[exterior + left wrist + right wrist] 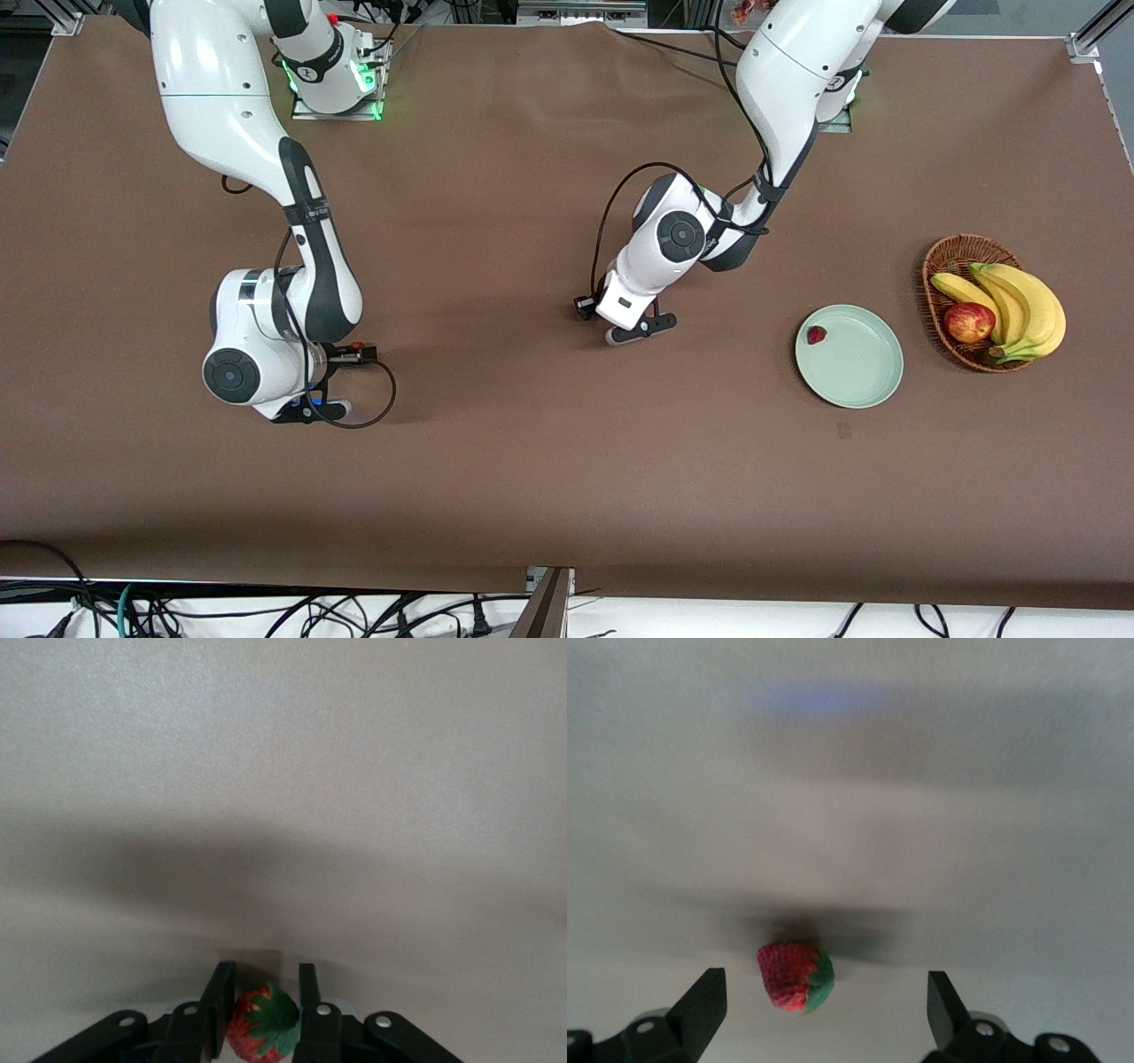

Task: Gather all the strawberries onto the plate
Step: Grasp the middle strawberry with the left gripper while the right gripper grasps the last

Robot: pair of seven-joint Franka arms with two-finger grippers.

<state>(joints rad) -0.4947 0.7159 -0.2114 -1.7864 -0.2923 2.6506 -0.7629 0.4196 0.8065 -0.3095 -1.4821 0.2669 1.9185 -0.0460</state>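
One strawberry (816, 334) lies in the pale green plate (855, 365), close to its rim. Down at the middle of the table, my left gripper (640, 330) (263, 1010) is shut on a second strawberry (263, 1025), red with a green cap, pinched between both fingers. At the right arm's end of the table, my right gripper (310, 409) (824, 997) stands open low over a third strawberry (795, 976). That berry lies on the cloth between the fingers, touching neither. The front view hides the left hand's berry, but shows a bit of red from the other beside the right hand.
A brown wicker basket (941, 266) with bananas (1019, 306) and an apple (967, 322) stands beside the plate at the left arm's end. Brown cloth (532, 461) covers the table. Cables hang along the edge nearest the front camera.
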